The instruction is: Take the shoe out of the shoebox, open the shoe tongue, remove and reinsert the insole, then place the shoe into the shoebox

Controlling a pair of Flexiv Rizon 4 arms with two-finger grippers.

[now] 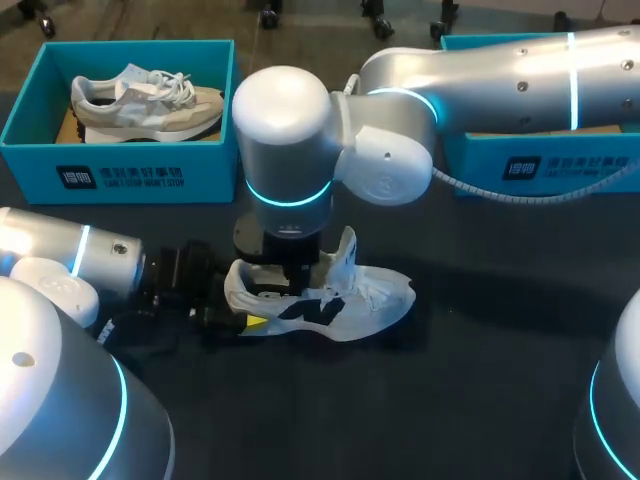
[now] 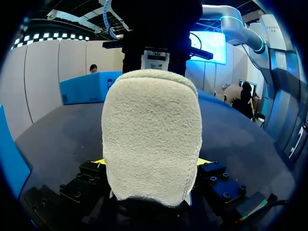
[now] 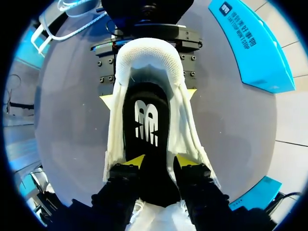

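- Right hand [image 3: 160, 162] reaches down into the mouth of the white shoe [image 1: 340, 300]. Its two yellow tips sit against either edge of the black insole [image 3: 146, 120], so I judge it is pinching the insole at its waist.
- Left hand [image 2: 151, 162] clamps the heel from both sides and pins the shoe flat on the worktop [image 1: 480, 390]. The shoe lies near the middle, well apart from the shoebox [image 1: 40, 150] that holds another shoe [image 1: 145, 100].
- The tongue [image 1: 347, 248] stands up out of the way, which leaves the mouth open.
- The step looks like the insole work; whether the insole is coming out or going back cannot be told.
- To do it well, the heel grip should be firm so the shoe cannot ride up with the pull.
- The insole should travel along the shoe's length, heel end first, not straight up, since the toe end is probably tucked deep inside.
- Take care that the tips hold only the insole and not the soft side lining, which could fold or drag.
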